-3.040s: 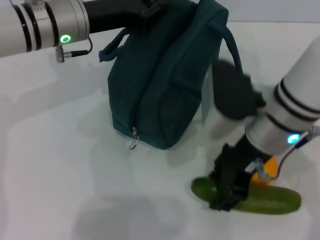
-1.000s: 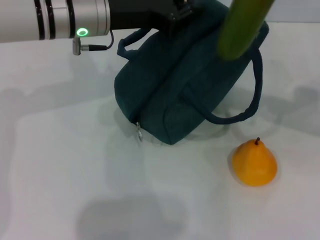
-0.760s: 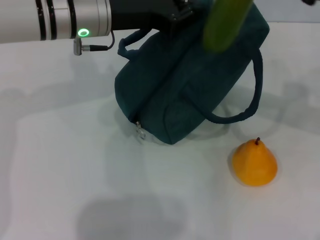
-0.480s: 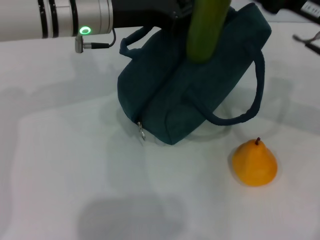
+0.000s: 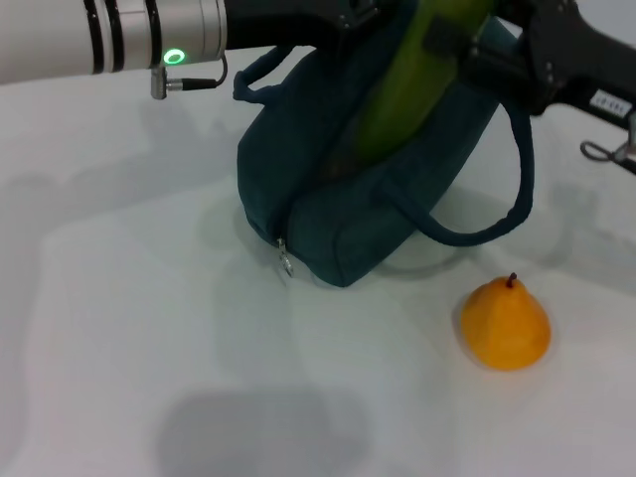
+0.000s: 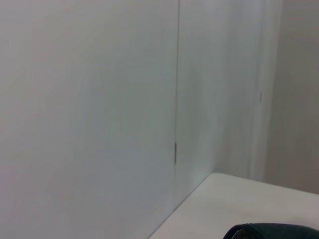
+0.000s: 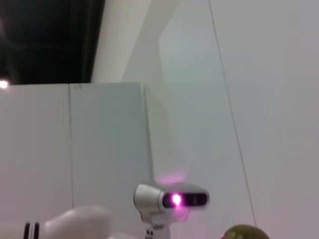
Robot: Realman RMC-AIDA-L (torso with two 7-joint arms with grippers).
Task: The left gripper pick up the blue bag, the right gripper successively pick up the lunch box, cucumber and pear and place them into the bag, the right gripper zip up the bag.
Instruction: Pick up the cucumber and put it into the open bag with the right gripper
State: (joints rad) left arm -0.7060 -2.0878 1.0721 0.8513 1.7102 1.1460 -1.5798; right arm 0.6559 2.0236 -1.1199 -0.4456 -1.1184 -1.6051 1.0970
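The blue bag stands tilted on the white table, its top held up by my left gripper, which is shut on the fabric at the upper edge of the head view. The cucumber slants steeply down, and its lower end dips into the bag's open zipper slot. My right gripper is shut on the cucumber's upper part, coming in from the upper right. The pear sits upright on the table to the right of the bag. The lunch box is hidden. The cucumber's tip shows in the right wrist view.
The zipper's ring pull hangs at the bag's near end. One loop handle droops toward the pear. White tabletop lies in front and to the left. The left wrist view shows a wall and a dark edge of the bag.
The right gripper lifted the cucumber off the table beside the pear, carried it over the bag, and lowered it leftward into the opening. The right arm has come back into view.
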